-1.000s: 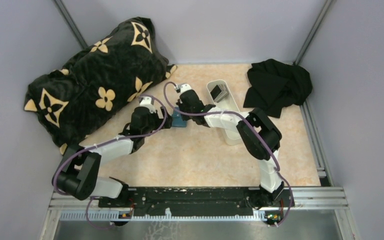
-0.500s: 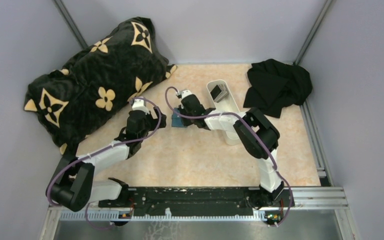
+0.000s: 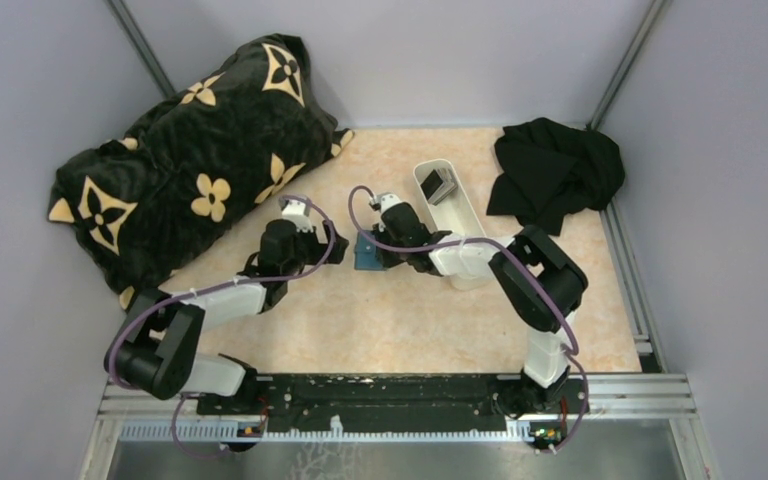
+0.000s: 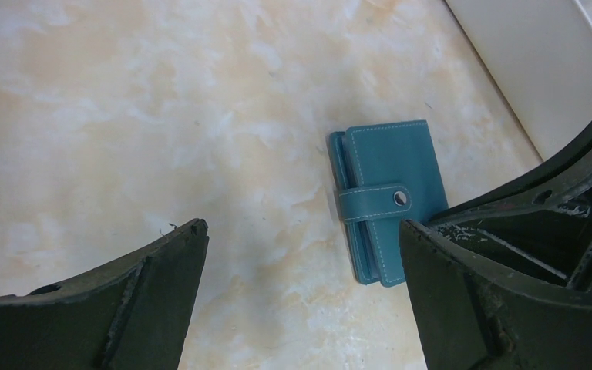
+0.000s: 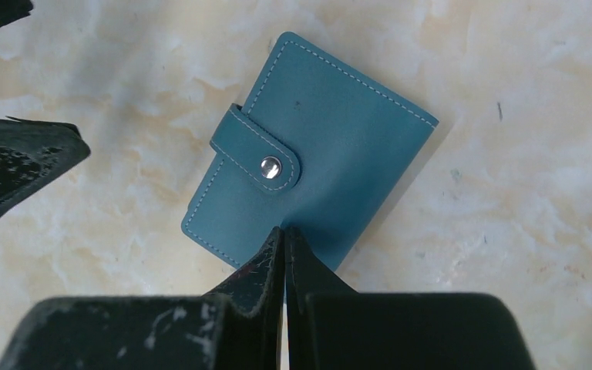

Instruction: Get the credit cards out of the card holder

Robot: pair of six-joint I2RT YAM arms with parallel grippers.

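The holder lies flat and snapped shut on the table. My right gripper rests its tips, pinched together and holding nothing, on its edge, and my left gripper is spread wide just left of it. I judge I should pin that edge down and hook a left finger under the strap to pop it; its contents are hidden. The tray just right holds dark cards at its far end.
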